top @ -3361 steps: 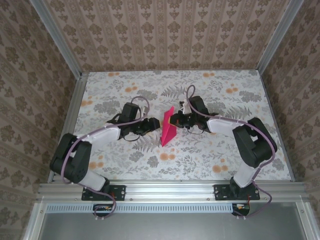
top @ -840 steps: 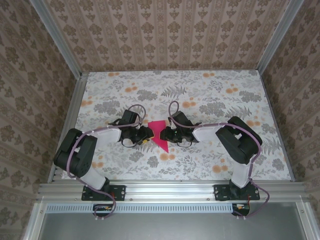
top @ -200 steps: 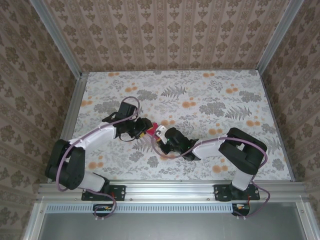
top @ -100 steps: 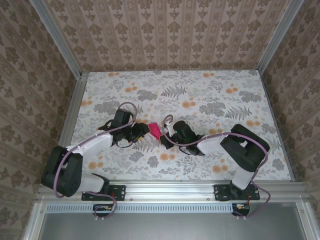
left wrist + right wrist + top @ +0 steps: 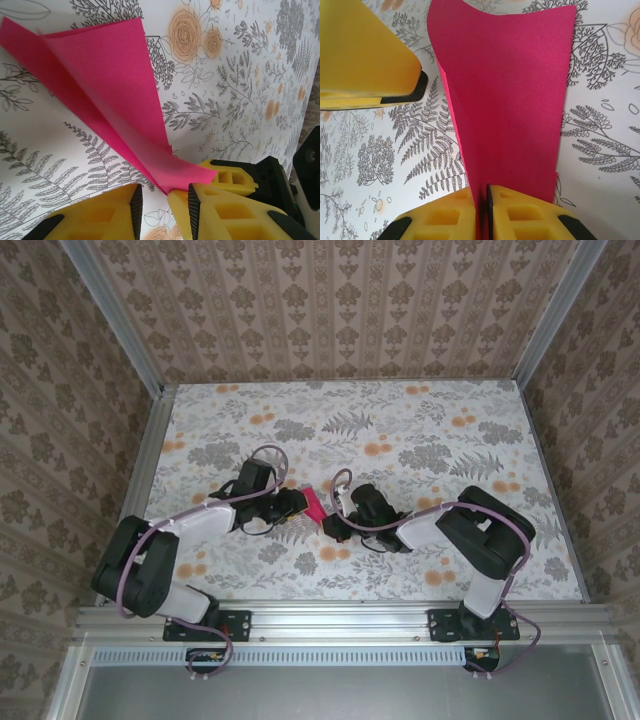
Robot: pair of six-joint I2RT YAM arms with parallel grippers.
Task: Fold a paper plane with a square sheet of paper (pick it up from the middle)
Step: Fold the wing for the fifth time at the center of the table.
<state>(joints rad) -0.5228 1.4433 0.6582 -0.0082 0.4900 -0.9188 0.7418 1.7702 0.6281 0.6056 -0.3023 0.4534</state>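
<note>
Currently, the left hand [image 5: 155, 199] is positioned low over the counter [image 5: 420, 420], with its jaws set narrow and a bare gap left between the yellow pads [image 5: 202, 212]. Nothing is clamped by it. The pointed end of the sheet of paper [image 5: 110, 85] is held between the pads of the right hand rather than seated in the gap. If the jaws are closed from this position, no paper may be gripped.

The sheet is located near the middle of the counter, between the two hands. It is folded into a loose, tapering shape, and its layers are sprung apart. Because the fold is not pressed flat, the layers may be shifted against each other, and the centre crease may be set out of line.

The right hand [image 5: 481, 192] is closed on the near edge of the sheet, which is held on edge between its pads. The grip is judged to cover only a narrow margin of paper. If the sheet is pulled by the left hand, the edge may be drawn out and the sheet dropped. If both hands are clamped and moved apart, the thin paper may be torn. Contact between the hands is also to be considered, since they are placed just beside each other.
</note>
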